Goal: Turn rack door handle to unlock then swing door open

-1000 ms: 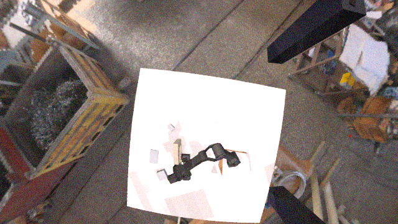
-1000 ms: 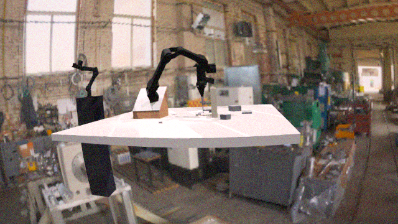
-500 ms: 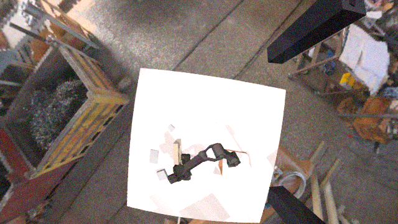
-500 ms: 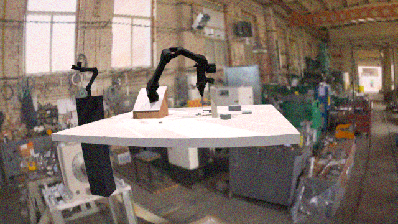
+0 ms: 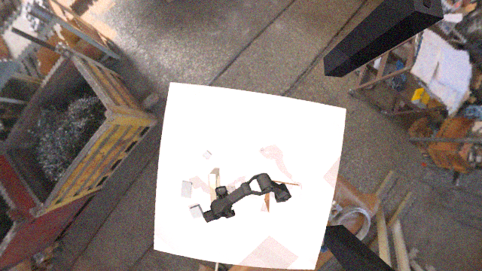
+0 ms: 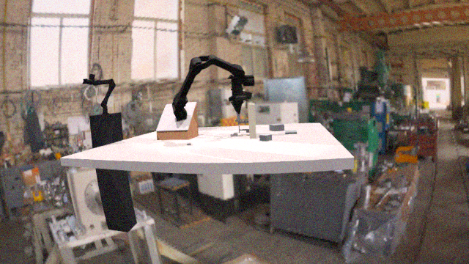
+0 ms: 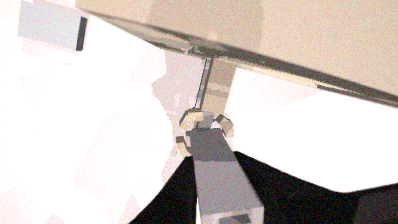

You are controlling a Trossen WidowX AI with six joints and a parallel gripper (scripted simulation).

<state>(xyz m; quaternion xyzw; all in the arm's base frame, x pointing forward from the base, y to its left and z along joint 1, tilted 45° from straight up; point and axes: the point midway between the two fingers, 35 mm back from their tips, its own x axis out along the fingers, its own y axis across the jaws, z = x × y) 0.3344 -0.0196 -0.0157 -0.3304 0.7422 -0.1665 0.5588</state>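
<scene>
The rack's beige upright structure [image 5: 213,182] [image 6: 252,121] [image 7: 325,40] stands on the table [image 5: 245,117] [image 6: 205,152]; in the wrist view its broad face fills the top and slants down to the right. I cannot tell door from frame, or the door's angle. The grey handle [image 7: 212,146] is a square bar, with small beige parts around its far end. My gripper [image 6: 238,113] [image 7: 212,160] is shut on it, one black finger at each side. It points down beside the beige structure. The handle's turn relative to the door is not clear.
Grey blocks [image 5: 186,189] [image 6: 276,127] [image 7: 50,25] lie around the rack, one of them [image 5: 196,211] [image 6: 265,137] close to the arm's outer end in the overhead view. A smaller block [image 5: 207,154] lies apart. The arm base sits on a brown-sided wedge [image 6: 189,129].
</scene>
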